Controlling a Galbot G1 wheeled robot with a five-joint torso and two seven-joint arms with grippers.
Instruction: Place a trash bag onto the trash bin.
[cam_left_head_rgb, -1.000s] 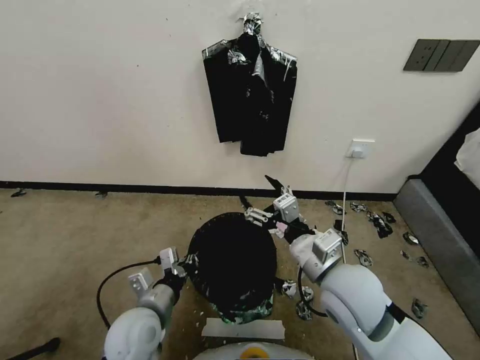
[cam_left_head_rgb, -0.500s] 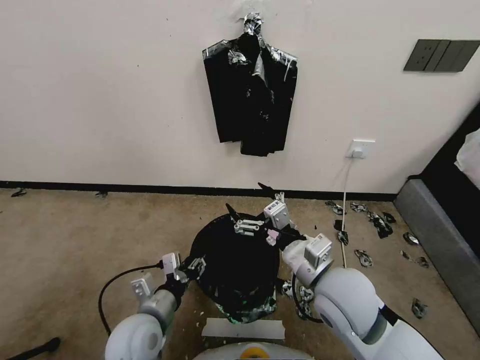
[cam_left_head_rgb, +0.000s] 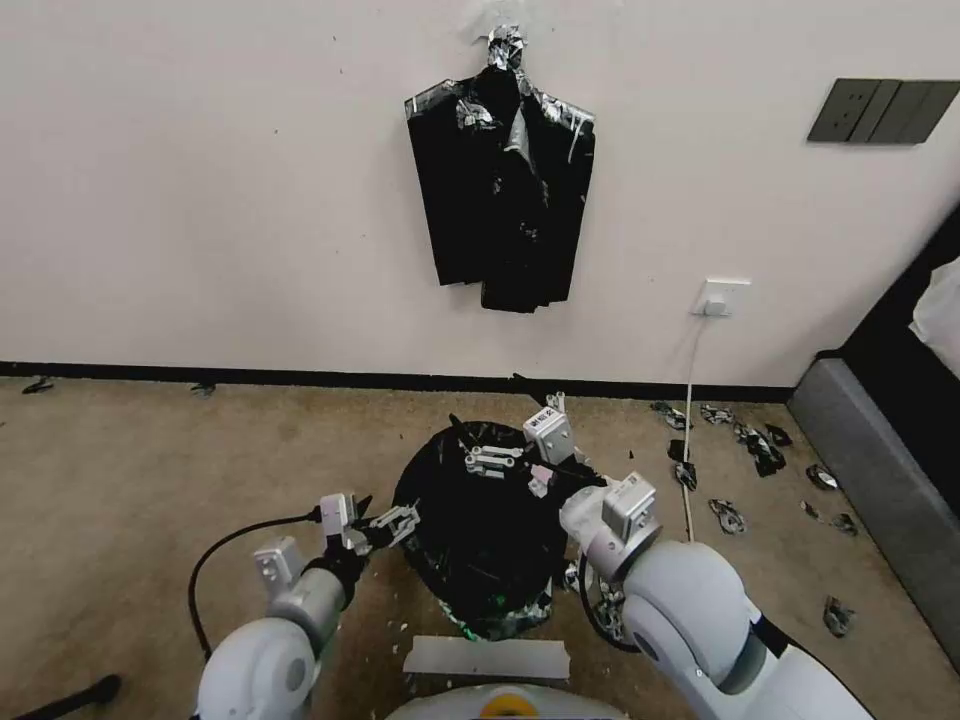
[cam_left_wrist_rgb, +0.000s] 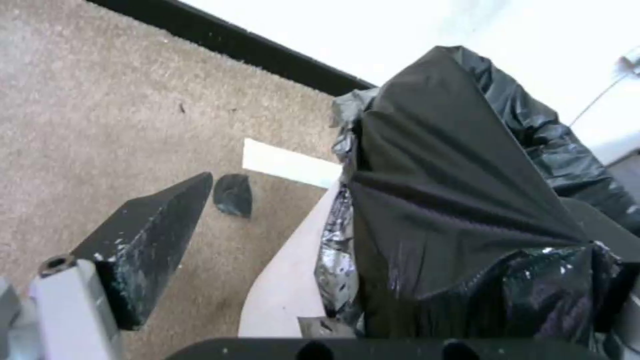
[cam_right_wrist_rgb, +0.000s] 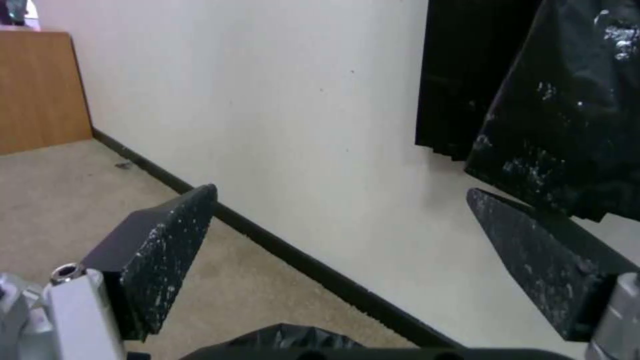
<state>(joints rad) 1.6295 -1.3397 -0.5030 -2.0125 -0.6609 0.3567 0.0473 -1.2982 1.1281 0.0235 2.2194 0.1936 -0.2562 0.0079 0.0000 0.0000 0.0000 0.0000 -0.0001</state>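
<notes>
**Black bag draped over bin, both sets of fingers spread wide**

Left gripper (cam_left_head_rgb: 385, 522) just beside the bin's left flank, low on the carpet side. Fingers (cam_left_wrist_rgb: 150, 240) spread wide, empty; one dark wedge-shaped pad clear of the plastic, pointing toward the bin wall with carpet between. Not possible to tell whether the other pad, hidden behind bunched plastic in the left wrist view, touches the bag.

Right gripper (cam_left_head_rgb: 510, 440) above the far rim of the bin, toward the wall. Fingers (cam_right_wrist_rgb: 167, 240) splayed wide, holding nothing; bare wall and baseboard visible between the two speckled pads, a fold of black plastic just beneath the wrist.

Trash bag (cam_left_head_rgb: 485, 525) pulled over the trash bin (cam_left_wrist_rgb: 287, 280), mouth downward around the rim, covering the top and most of the sides as a crumpled glossy dome. Long axis upright, following the bin. Plastic stretched into taut pleats across the top, bunched and silvery lower down. Only a strip of cream wall bare below the hem on the left side.

Bag between the two grippers: left one at its side, right one over its far upper edge.

Bundle of black bags (cam_left_head_rgb: 505, 180) hanging flat on the wall above. Torn black scraps (cam_left_head_rgb: 760, 445) scattered on the carpet (cam_left_head_rgb: 150, 470) to the right, near a white cable (cam_left_head_rgb: 690, 420).
</notes>
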